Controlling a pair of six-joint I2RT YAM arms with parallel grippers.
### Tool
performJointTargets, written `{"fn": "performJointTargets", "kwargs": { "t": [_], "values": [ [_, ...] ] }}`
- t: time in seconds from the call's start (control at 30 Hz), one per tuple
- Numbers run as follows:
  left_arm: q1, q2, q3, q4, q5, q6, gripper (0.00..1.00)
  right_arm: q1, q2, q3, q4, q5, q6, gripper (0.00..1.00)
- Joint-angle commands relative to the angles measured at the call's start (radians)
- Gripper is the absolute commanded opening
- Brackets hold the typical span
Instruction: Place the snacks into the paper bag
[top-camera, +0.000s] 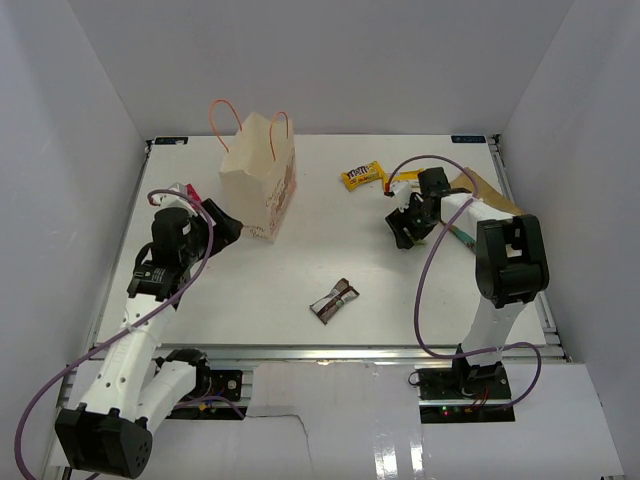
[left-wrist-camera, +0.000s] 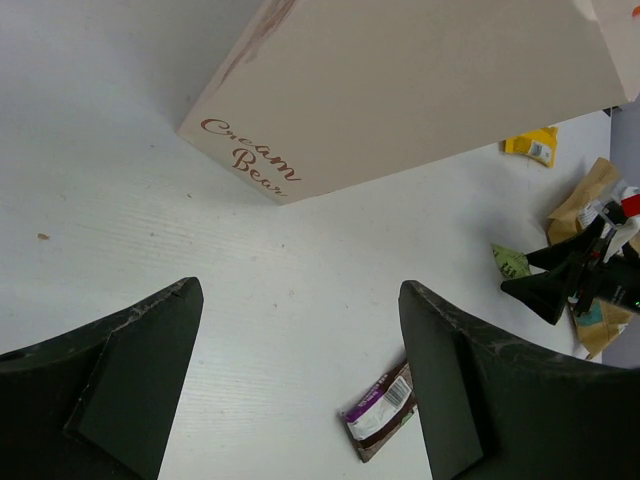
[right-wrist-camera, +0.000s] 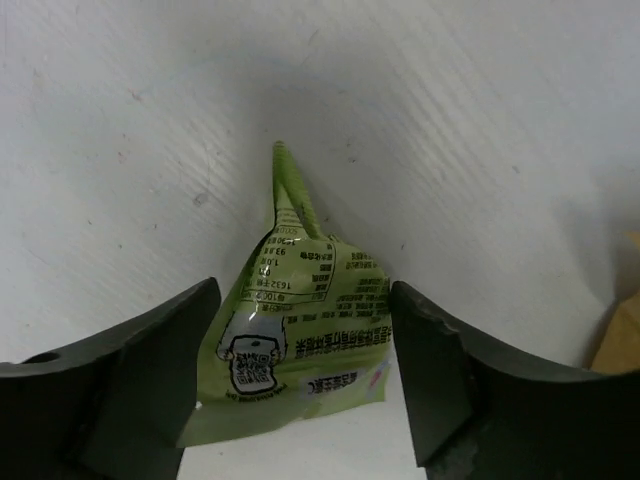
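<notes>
The cream paper bag (top-camera: 258, 185) stands upright at the back left, and its printed side fills the top of the left wrist view (left-wrist-camera: 420, 90). My left gripper (top-camera: 222, 226) (left-wrist-camera: 300, 300) is open and empty, just left of the bag. My right gripper (top-camera: 405, 226) (right-wrist-camera: 302, 300) is open, low over the table, with its jaws astride the green packet (right-wrist-camera: 310, 340). The yellow packet (top-camera: 360, 175) lies at the back. The brown-and-white bar (top-camera: 333, 300) (left-wrist-camera: 380, 412) lies mid-table. The tan pouch (top-camera: 495, 197) is partly hidden behind the right arm. A pink-red packet shows, partly hidden by the left gripper.
White walls close in the table on the left, back and right. The right arm's purple cable (top-camera: 425, 270) loops over the table near the right gripper. In the left wrist view the right gripper (left-wrist-camera: 560, 280) shows beside the green packet (left-wrist-camera: 510, 262).
</notes>
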Motion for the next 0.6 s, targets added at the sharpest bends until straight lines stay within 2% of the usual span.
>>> {"fn": "performJointTargets", "kwargs": {
  "t": [0.0, 0.27, 0.43, 0.53, 0.57],
  "values": [
    [0.002, -0.019, -0.023, 0.055, 0.028, -0.05, 0.9, -0.006, -0.002, -0.025, 0.018, 0.008, -0.028, 0.71],
    [0.004, -0.02, -0.123, 0.107, 0.111, -0.107, 0.9, -0.01, -0.069, -0.049, -0.001, -0.045, -0.074, 0.32],
    [0.002, -0.049, -0.179, 0.124, 0.152, -0.104, 0.9, -0.01, -0.189, -0.012, -0.091, -0.26, -0.169, 0.23],
    [0.002, -0.065, -0.225, 0.14, 0.197, -0.101, 0.9, 0.02, -0.238, 0.1, -0.186, -0.395, -0.228, 0.2],
    [0.002, -0.068, -0.238, 0.146, 0.21, -0.101, 0.9, 0.036, -0.243, 0.185, -0.212, -0.421, -0.248, 0.2]
  ]
}}
